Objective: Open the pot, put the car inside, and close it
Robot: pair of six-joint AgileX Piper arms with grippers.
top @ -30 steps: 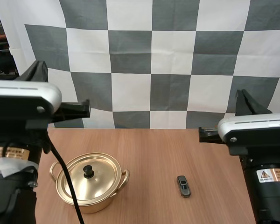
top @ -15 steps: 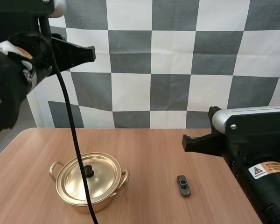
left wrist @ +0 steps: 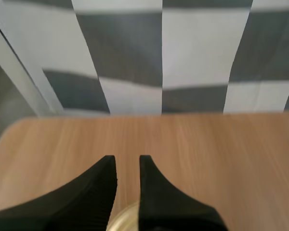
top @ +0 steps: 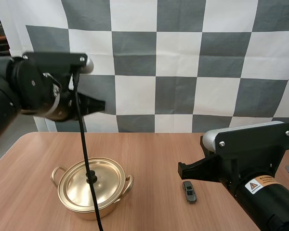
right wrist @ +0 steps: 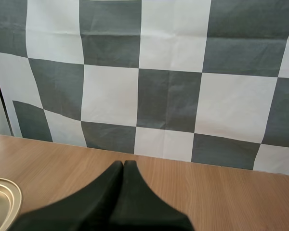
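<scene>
Moving parts: both arms have left the folded posture of a second ago. The left arm (top: 33,91) swung high, then dropped to mid-height over the pot (top: 94,204). The right arm (top: 250,154) has lowered and reached forward toward the car (top: 189,191).
Unmoved items: pot, lid (top: 106,178) and car lie where they were.
Left pincer (left wrist: 126,159): fingers a narrow gap apart, holding nothing. The pot's rim shows just beneath the tips in the left wrist view.
Right pincer (right wrist: 124,163): fingers pressed together as one wedge, empty. In the high view its tip hangs near the car, clear of it.
Pot: gold-coloured metal with two loop handles (top: 129,182), standing on the left half of the table (top: 159,154). The lid is seated, with a black knob (top: 91,179) at its centre.
Car: small and dark grey, on the table to the right of the pot, well apart from it.
Task meaning: approach stage only, with no step completed. The lid must come off first, and the left pincer is judged the better placed for the knob.
</scene>
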